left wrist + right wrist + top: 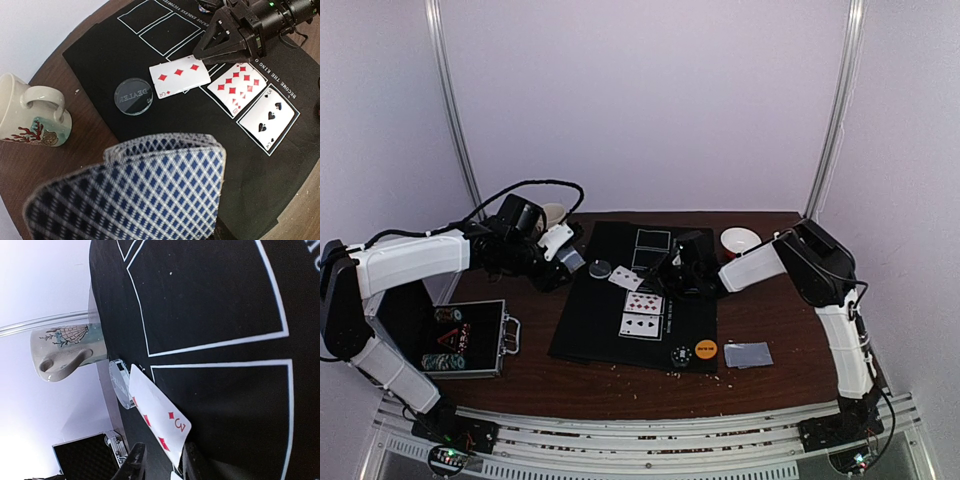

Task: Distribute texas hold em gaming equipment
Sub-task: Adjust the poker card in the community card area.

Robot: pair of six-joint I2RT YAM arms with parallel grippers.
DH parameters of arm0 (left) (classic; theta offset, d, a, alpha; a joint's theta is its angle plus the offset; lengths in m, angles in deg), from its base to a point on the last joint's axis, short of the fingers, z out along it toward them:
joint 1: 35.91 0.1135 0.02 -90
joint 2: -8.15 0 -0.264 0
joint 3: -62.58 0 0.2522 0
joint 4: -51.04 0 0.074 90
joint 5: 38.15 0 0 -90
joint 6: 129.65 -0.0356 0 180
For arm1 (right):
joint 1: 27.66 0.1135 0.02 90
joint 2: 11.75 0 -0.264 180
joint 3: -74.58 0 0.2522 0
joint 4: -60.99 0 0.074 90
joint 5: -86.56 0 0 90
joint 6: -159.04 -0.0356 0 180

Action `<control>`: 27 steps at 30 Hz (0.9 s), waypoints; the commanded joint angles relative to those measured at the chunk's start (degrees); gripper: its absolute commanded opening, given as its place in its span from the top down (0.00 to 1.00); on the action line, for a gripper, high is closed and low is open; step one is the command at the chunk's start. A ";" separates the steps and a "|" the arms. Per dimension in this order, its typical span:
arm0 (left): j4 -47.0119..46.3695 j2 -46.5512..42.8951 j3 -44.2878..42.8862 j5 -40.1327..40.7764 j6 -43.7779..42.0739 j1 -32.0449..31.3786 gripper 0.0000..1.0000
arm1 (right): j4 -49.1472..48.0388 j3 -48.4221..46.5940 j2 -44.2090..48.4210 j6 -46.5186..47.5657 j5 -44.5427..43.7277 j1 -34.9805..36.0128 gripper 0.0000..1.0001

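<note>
**Black mat** (585,330): we count two cards face up in its printed boxes, a diamonds card (236,85) and the three of spades (268,116). At least two far boxes are bare, so we judge the dealing to be about halfway.

**Deck** (140,190): grasped by the left gripper (568,262), over the mat's left edge.

**Three of diamonds** (180,75): tilted, with one edge between the fingers of the right gripper (162,465). We cannot tell whether they pinch it.

**Dealer button** (133,96): just beside that card.

**Orange disc** (706,349) and **chip** (681,356): at the mat's near edge.
</note>
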 commanded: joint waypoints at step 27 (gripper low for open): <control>-2.02 -1.23 -1.26 -0.30 -0.36 0.43 0.57 | 8.68 -4.36 2.51 10.64 1.54 -2.14 1.00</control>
